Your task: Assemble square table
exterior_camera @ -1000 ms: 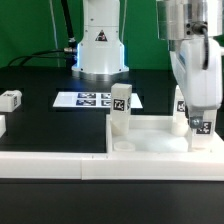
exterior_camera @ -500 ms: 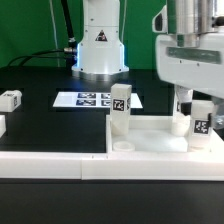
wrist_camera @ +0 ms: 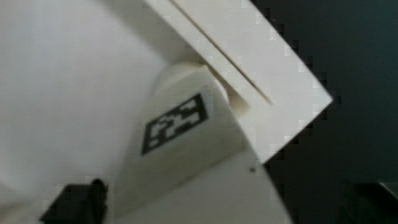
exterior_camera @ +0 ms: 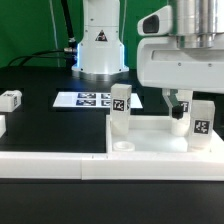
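From my station I saw the gripper [wrist_camera: 228, 198] with its jaws spread wide and holding nothing. In the wrist view the two dark fingertips [wrist_camera: 71, 202] sat far from each other, and only the tagged leg [wrist_camera: 196, 130] and the tabletop [wrist_camera: 71, 80] showed in the gap, further away from the camera.

In the exterior view this leg [exterior_camera: 203, 122] stood upright on the corner of the tabletop [exterior_camera: 150, 132] at the exterior view's right, its tag facing the camera. The white hand hung over it. One dark finger [exterior_camera: 177, 99] was just beside the upper end of the leg, on the exterior view's left of it, and apart from it. I could not see the other finger in that view, so I could not tell how near it was to the leg.

A second leg [exterior_camera: 120, 110] stood upright on the tabletop corner at the exterior view's left, well apart from the jaws. The tabletop lay on the black desk [exterior_camera: 40, 125], directly behind the long white rail [exterior_camera: 50, 165] that ran across the desk in the exterior view. The marker board [exterior_camera: 88, 100] lay flat behind the second leg, in front of the robot base [exterior_camera: 100, 50]. A loose leg [exterior_camera: 10, 98] lay near the desk edge at the exterior view's left.
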You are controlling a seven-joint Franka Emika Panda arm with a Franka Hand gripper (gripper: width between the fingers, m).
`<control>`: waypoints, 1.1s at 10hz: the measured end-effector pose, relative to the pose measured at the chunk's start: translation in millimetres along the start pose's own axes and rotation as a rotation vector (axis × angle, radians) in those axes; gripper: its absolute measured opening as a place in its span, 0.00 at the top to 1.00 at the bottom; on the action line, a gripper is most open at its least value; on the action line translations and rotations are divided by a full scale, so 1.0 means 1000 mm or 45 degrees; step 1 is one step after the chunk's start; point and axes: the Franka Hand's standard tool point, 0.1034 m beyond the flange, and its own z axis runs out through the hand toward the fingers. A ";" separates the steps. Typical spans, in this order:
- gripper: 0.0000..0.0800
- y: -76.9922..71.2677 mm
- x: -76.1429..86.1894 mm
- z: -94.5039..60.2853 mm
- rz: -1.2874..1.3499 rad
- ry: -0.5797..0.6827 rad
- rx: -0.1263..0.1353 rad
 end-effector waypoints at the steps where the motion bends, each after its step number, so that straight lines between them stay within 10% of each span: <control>1: 0.19 -0.005 0.001 -0.002 -0.246 0.014 0.009; 3: 0.19 -0.004 0.003 -0.001 -0.244 0.015 0.008; 6: 0.62 0.000 0.004 -0.001 -0.090 0.013 0.003; 11: 0.62 0.007 -0.001 -0.002 0.784 -0.059 -0.090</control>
